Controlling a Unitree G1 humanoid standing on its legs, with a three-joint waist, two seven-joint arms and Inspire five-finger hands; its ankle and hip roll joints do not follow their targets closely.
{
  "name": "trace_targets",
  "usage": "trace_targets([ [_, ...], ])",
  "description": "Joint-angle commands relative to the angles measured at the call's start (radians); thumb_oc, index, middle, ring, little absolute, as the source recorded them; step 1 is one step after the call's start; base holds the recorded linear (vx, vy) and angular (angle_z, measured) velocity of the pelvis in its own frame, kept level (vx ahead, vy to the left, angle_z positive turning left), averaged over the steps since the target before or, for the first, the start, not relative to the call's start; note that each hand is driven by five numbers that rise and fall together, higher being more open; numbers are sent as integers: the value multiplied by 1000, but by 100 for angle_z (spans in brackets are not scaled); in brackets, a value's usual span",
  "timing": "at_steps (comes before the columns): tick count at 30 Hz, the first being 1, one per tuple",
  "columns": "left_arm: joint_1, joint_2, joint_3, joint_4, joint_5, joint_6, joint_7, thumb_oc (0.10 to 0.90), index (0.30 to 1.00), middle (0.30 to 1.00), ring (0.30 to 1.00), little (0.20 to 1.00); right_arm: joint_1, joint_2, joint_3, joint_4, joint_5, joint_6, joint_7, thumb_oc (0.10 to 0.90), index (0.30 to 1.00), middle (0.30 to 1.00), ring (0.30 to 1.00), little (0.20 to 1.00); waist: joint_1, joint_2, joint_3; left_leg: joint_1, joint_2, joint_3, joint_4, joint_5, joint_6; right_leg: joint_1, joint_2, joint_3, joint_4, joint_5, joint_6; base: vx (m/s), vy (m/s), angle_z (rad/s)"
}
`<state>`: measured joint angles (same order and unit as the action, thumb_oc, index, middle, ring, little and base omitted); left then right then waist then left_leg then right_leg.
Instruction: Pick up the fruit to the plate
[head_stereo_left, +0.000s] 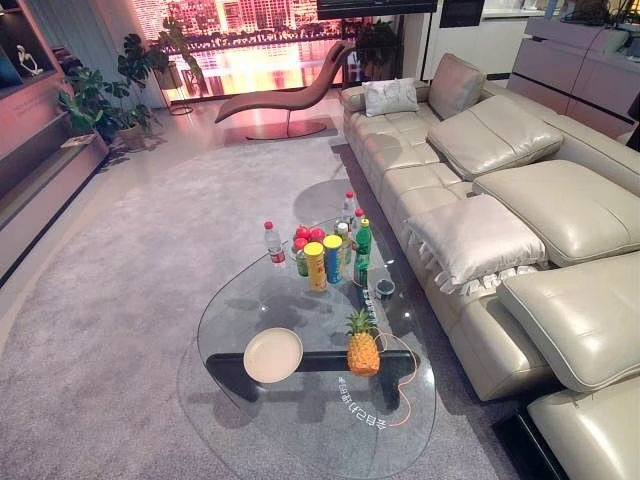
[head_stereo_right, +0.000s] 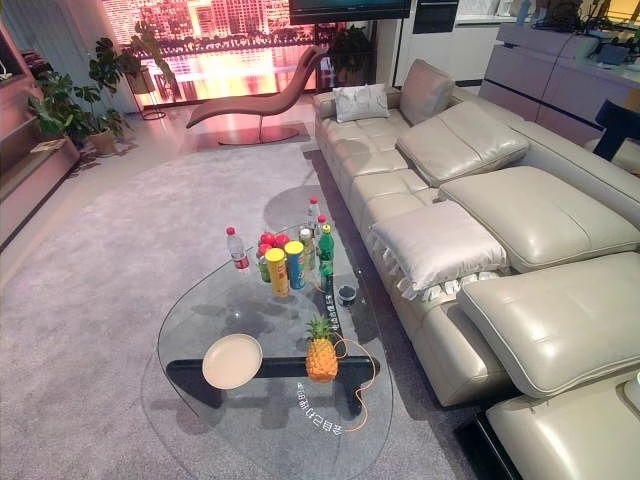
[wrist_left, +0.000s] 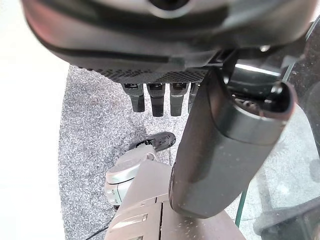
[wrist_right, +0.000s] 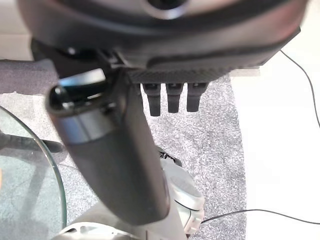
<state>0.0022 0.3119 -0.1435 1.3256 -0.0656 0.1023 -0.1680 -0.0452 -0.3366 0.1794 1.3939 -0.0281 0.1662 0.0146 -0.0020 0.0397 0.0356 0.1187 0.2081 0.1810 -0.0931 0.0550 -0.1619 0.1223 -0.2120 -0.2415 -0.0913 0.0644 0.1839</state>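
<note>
On the glass coffee table (head_stereo_left: 290, 420), near its front edge, a pineapple (head_stereo_left: 362, 346) stands upright with its green crown up. To its left, apart from it, a cream plate (head_stereo_left: 272, 354) lies flat with nothing on it. A dark bar of the table's base shows through the glass under both. An orange cord (head_stereo_left: 405, 370) loops across the glass just right of the pineapple.

Farther back on the table a cluster of things stands close together: a yellow can (head_stereo_left: 315, 266) and a blue can (head_stereo_left: 333, 259) side by side, a green bottle (head_stereo_left: 362, 243) to their right, a clear bottle with a red cap (head_stereo_left: 273, 244) to the left, a few red fruits (head_stereo_left: 308, 236) behind the cans, and more bottles (head_stereo_left: 348, 212) at the far side. A small dark cup (head_stereo_left: 385, 289) sits between this cluster and the pineapple, toward the right.

A cream leather sofa (head_stereo_left: 520, 220) runs along the right, a grey carpet (head_stereo_left: 120, 300) covers the floor, and a lounge chair (head_stereo_left: 285, 98) and potted plants (head_stereo_left: 100, 100) stand at the far end.

The left hand (wrist_left: 160, 97) hangs over the carpet beside the table's edge, its fingers straight and apart, holding nothing. The right hand (wrist_right: 172, 97) hangs likewise over the carpet, fingers straight and empty.
</note>
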Motion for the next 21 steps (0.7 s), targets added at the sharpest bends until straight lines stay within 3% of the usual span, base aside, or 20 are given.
trace_targets([
  [1, -93, 11, -21, 65, -1, -4, -22, 800, 900, 900, 900, 900, -91, -17, -10, 51, 14, 0, -30, 800, 900, 900, 900, 900, 9, -24, 42, 21, 46, 32, 6, 0, -21, 24, -70, -43, 4, 14, 39, 0, 0, 0],
  [7, -91, 11, -23, 55, -17, -35, -43, 800, 900, 900, 900, 900, -84, -19, -15, 50, 6, -2, -26, 800, 900, 900, 900, 900, 9, -25, 40, 20, 45, 33, 6, -1, -21, 23, -71, -42, 4, 14, 41, 0, 0, 0],
  [21, -91, 14, -25, 54, -6, -34, -45, 800, 900, 900, 900, 900, -85, -19, -12, 50, 10, -3, -27, 800, 900, 900, 900, 900, 10, -25, 37, 18, 45, 33, 6, -2, -21, 22, -72, -44, 4, 13, 41, 0, 0, 0],
])
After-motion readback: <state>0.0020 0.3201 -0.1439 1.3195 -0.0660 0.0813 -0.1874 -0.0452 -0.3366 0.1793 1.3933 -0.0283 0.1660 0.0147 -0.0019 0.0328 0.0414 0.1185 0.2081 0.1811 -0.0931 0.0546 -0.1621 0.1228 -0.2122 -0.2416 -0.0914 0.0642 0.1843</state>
